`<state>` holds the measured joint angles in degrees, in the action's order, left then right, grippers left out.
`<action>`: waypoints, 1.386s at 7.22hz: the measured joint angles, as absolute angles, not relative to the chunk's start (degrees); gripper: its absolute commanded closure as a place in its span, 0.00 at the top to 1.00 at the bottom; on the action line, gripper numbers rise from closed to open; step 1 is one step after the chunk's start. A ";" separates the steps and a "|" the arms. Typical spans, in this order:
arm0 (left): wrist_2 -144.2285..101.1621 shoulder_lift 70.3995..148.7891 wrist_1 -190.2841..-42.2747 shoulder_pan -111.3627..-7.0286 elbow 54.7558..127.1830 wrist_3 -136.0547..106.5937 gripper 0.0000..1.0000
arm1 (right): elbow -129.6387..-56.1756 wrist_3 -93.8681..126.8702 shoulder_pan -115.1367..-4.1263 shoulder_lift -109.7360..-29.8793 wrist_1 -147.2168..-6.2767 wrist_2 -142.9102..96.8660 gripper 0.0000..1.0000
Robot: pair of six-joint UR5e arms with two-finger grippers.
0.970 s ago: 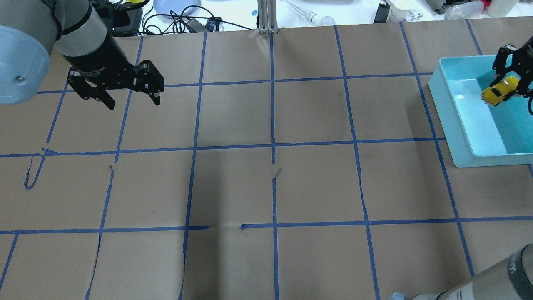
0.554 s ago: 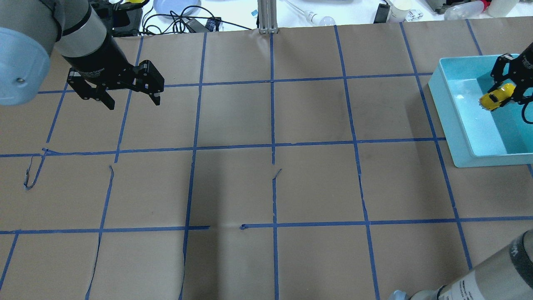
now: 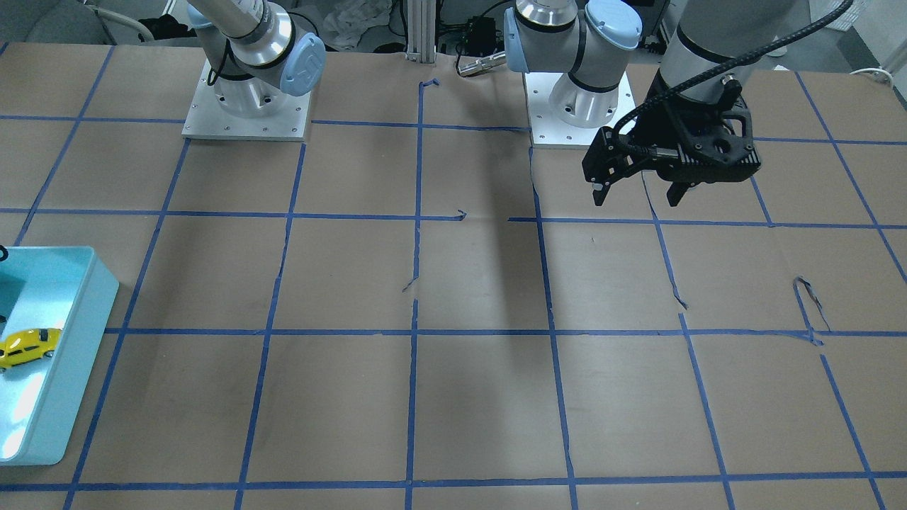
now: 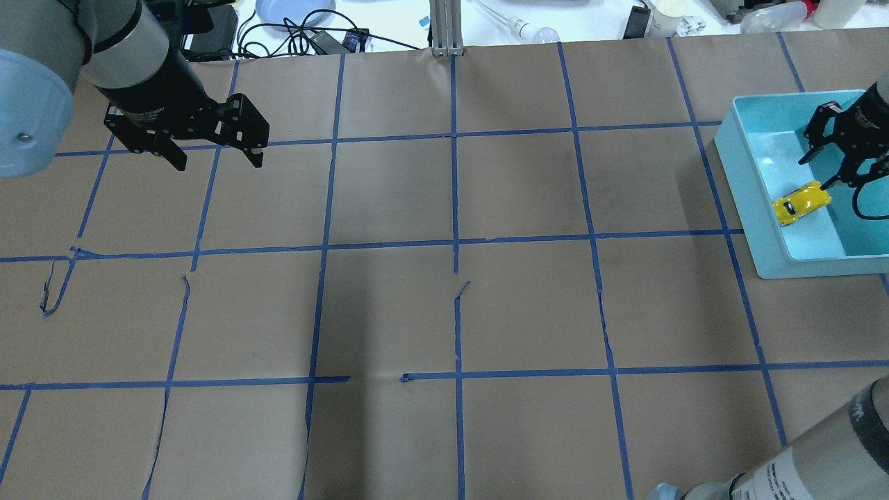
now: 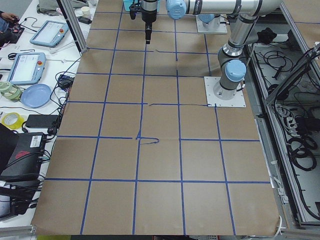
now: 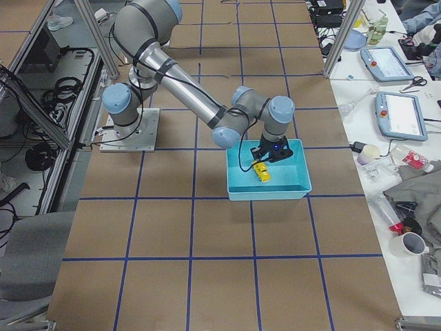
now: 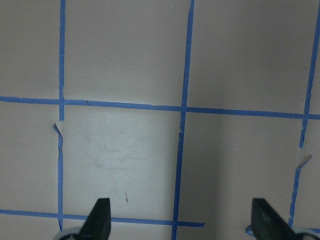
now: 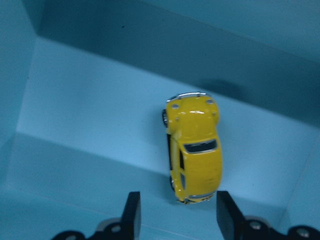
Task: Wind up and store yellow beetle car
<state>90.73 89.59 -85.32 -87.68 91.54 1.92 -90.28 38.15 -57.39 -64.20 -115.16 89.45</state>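
The yellow beetle car (image 4: 802, 203) lies on the floor of the light-blue bin (image 4: 744, 176), near its left wall. It also shows in the front view (image 3: 28, 346), the right side view (image 6: 261, 171) and the right wrist view (image 8: 194, 147). My right gripper (image 4: 826, 167) is open just above the car and does not hold it; in the right wrist view its fingertips (image 8: 132, 212) flank the car's rear end. My left gripper (image 4: 219, 160) is open and empty above the table at the far left, also seen in the front view (image 3: 636, 197).
The bin (image 3: 67, 368) stands at the table's right edge. Brown paper with a blue tape grid (image 4: 455, 243) covers the table. Cables, a blue plate (image 4: 292, 10) and bottles lie beyond the far edge. The arm bases (image 3: 246, 106) stand at the robot's side.
My right gripper has opened and let go of the car, which dropped down and to the left onto the bin floor. The left gripper has shifted slightly up and left.
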 measured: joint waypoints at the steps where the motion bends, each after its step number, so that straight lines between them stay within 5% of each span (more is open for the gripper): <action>1: 90.73 89.69 -85.32 -87.62 91.58 2.10 1.00 | -90.31 38.29 -57.39 -64.18 -115.16 89.57 0.81; 2: 90.77 89.69 -85.33 -87.55 91.61 2.16 1.00 | -90.03 38.27 -57.39 -64.31 -115.20 89.52 0.95; 4: 90.81 89.63 -85.34 -87.47 91.66 2.19 1.00 | -87.89 37.69 -58.03 -65.73 -115.76 89.05 1.00; 10: 90.97 89.42 -85.39 -87.45 91.59 2.20 1.00 | -85.06 31.56 -86.32 -79.05 -104.84 88.77 1.00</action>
<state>90.97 89.42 -85.39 -87.45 91.59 2.20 -85.06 31.56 -86.32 -79.05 -104.84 88.77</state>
